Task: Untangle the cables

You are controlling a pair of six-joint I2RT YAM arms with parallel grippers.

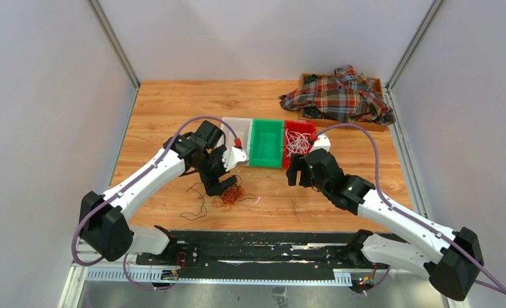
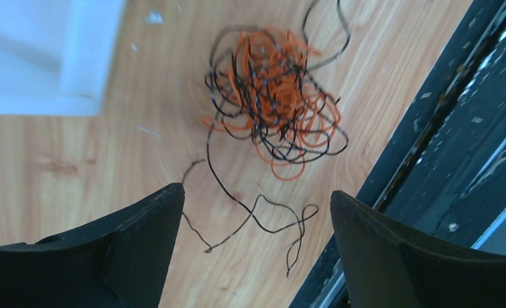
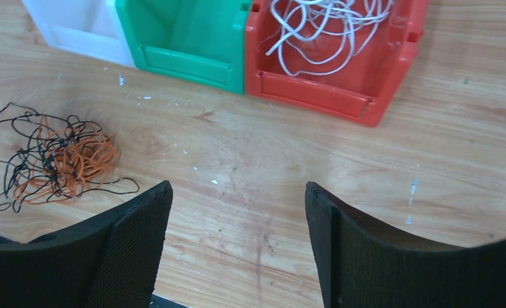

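Hovering, both jaws apart, empty.
Orange-black wire tangle [image 2: 276, 109] is lying just ahead of L gripper [image 2: 256, 199]; red bin [image 3: 314, 90] w/ white wires [image 3: 327, 25] ahead of R gripper [image 3: 237, 192].

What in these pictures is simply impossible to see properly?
- Top view: whatever lies in the wooden tray, covered by the plaid shirt.
- Top view: the near left part of the white bin, behind the left arm.
- Top view: single strands in the tangle, too thin to tell apart.
- Right wrist view: the far side of the red bin and its white cables, cut off by the top edge.
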